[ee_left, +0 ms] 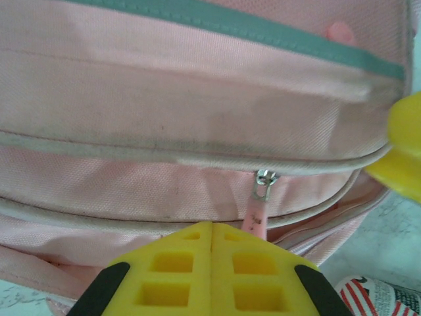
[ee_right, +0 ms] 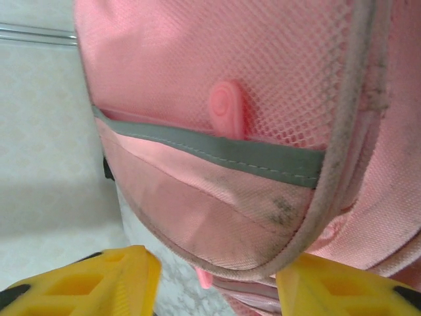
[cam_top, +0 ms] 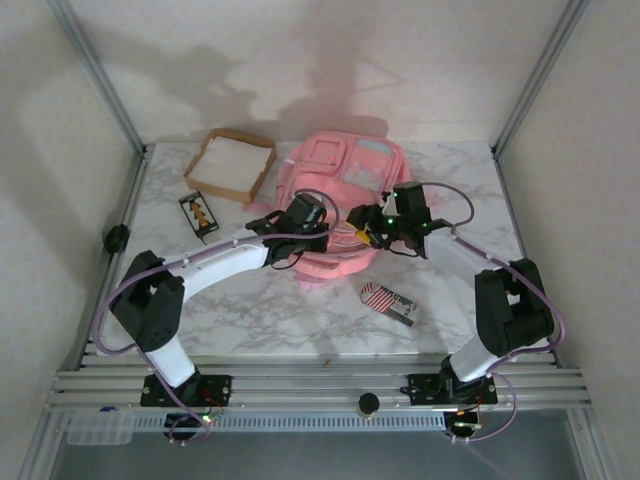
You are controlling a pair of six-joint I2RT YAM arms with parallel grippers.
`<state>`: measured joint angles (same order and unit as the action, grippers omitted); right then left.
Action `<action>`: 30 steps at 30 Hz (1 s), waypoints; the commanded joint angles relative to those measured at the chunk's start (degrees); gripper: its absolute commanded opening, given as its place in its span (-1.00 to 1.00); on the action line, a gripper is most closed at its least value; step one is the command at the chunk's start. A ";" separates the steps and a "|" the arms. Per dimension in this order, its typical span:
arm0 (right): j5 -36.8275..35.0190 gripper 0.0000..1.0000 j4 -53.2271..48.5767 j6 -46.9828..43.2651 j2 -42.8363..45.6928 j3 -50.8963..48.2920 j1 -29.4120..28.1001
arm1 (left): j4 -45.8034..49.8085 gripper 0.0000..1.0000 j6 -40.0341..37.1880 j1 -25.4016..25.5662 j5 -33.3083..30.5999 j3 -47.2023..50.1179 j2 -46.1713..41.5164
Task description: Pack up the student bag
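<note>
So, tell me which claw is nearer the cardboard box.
Left. The cardboard box lies left of the student bag; the left claw, shut, is at the bag's near edge on that side, and the right claw, open, sits further right.

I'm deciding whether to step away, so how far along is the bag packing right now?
Early, it seems. Done: nothing visibly packed; the striped packet and small dark pack lie on the table outside the student bag. In hand: the left end effector is shut at a pink zip pull, the right end effector open around a bag edge. Left: opening a pocket and loading.
</note>
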<state>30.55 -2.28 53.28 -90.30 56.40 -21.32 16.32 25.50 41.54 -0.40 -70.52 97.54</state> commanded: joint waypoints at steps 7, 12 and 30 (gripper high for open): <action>-3.80 -0.23 2.84 0.91 -1.10 5.07 -0.30 | 1.19 -0.83 -2.33 -0.22 1.10 -2.72 1.67; -5.79 -0.52 3.52 1.07 -1.71 5.13 -0.19 | 1.42 -0.51 -0.73 -0.01 0.96 -4.51 1.69; -4.96 -0.97 7.72 3.57 -1.47 3.36 -0.36 | 8.15 -0.17 -2.04 1.68 -5.99 -13.12 10.61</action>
<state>27.42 -0.73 56.86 -91.61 59.20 -21.54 21.69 25.08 42.94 -4.23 -81.30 106.61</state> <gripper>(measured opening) 0.069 0.428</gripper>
